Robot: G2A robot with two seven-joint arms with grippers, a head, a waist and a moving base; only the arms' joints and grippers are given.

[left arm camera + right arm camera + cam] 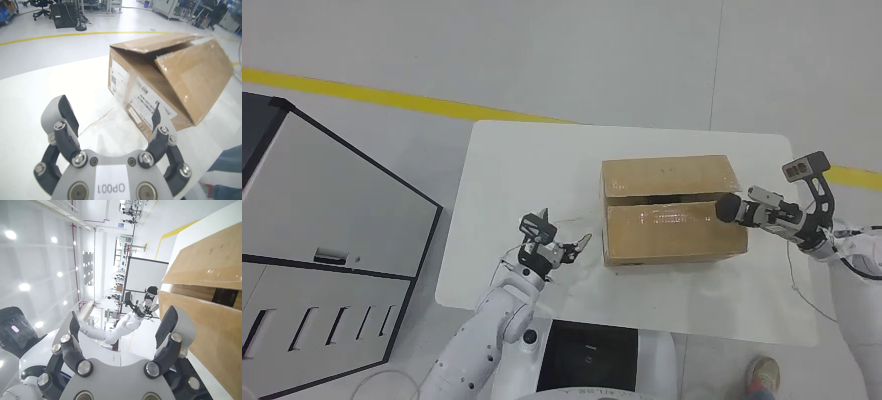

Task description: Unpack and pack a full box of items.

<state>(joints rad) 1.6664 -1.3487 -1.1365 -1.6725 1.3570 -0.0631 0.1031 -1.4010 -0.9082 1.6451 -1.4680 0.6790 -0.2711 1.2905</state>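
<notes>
See the cardboard box standing on the white worktop, right of centre, on the right arm's side. Read its two long top flaps as partly open: far one lifted a little, near one tilted up, dark gap between them. Can't make out any contents through that gap. Spot clear tape on the flaps and printed labels on the end wall facing the left arm. Find the left end effector low over the worktop near the box's left end, apart from it, pointing at the labelled wall. Read its fingers as spread wide, nothing between them. Find the right end effector at the box's right end, level with the flap seam. Read it as wide open too, holding nothing, one finger pad right beside the near flap's edge. Can't tell whether that pad touches the cardboard. Note yellow floor line beyond the worktop.
</notes>
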